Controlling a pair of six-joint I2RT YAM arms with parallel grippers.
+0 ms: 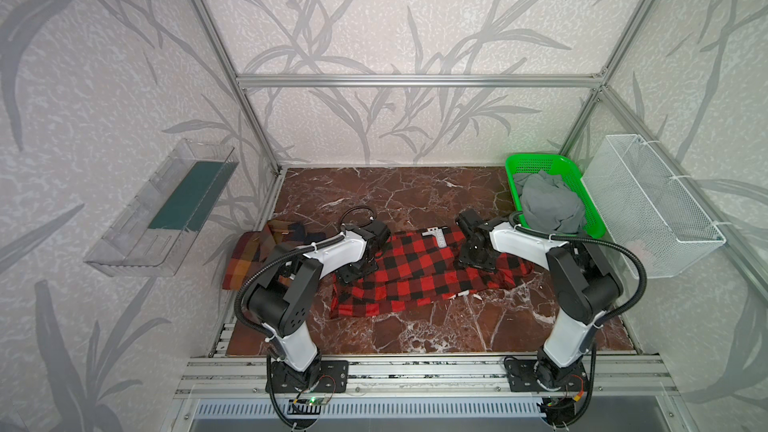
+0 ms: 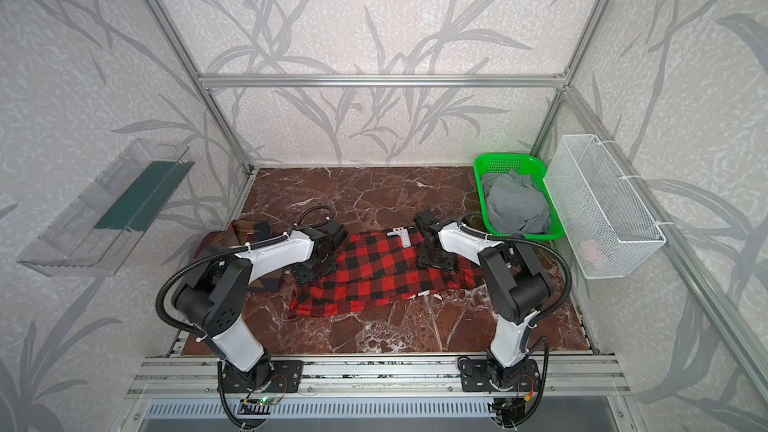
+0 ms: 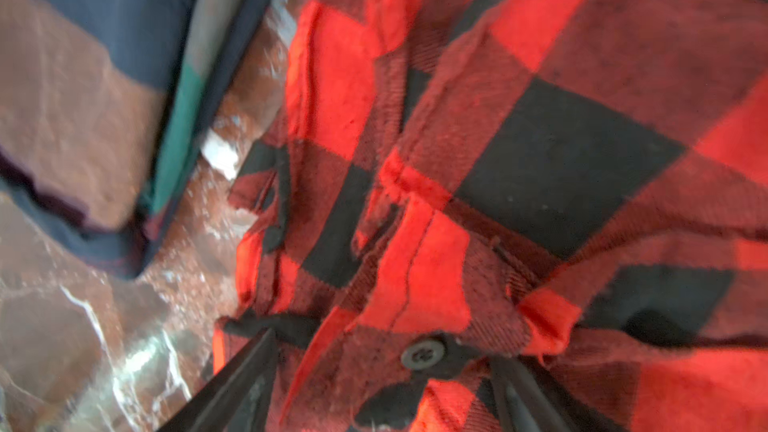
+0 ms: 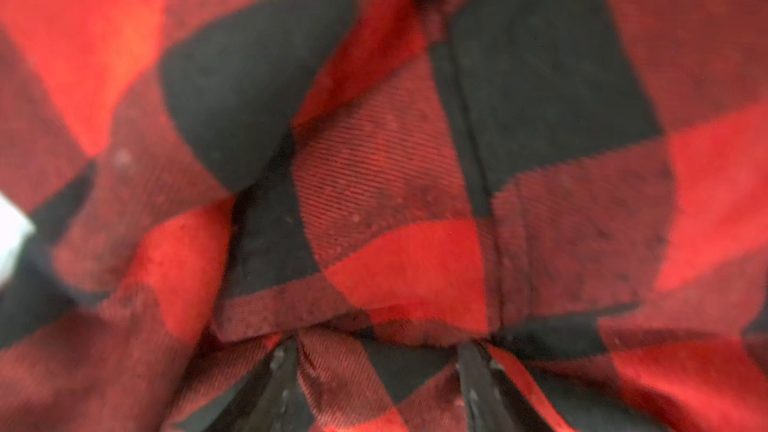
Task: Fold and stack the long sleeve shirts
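While both arms reach down onto it, the red-and-black buffalo-check flannel shirt point(image 1: 415, 272) lies rumpled mid-table on the dark red marble-patterned tabletop point(image 1: 415, 201). The folded brown-orange plaid flannel shirt point(image 1: 245, 255) lies just left. The left gripper point(image 3: 382, 351) and right gripper point(image 4: 378, 344) both have their jaws apart, with checked cloth between.

Under my jaws: red-and-black shirt point(image 1: 415, 272), soft brushed flannel, fuzzy, matt; its button point(image 3: 423, 354), dull dark plastic. Beside it, brown plaid shirt point(image 1: 245, 251), matt woven cloth. Below, table point(image 1: 415, 197), glossy marble-look top, white veins. Behind, green basket point(image 1: 536, 158), shiny plastic. My left fingers point(image 3: 245, 384), matt black.
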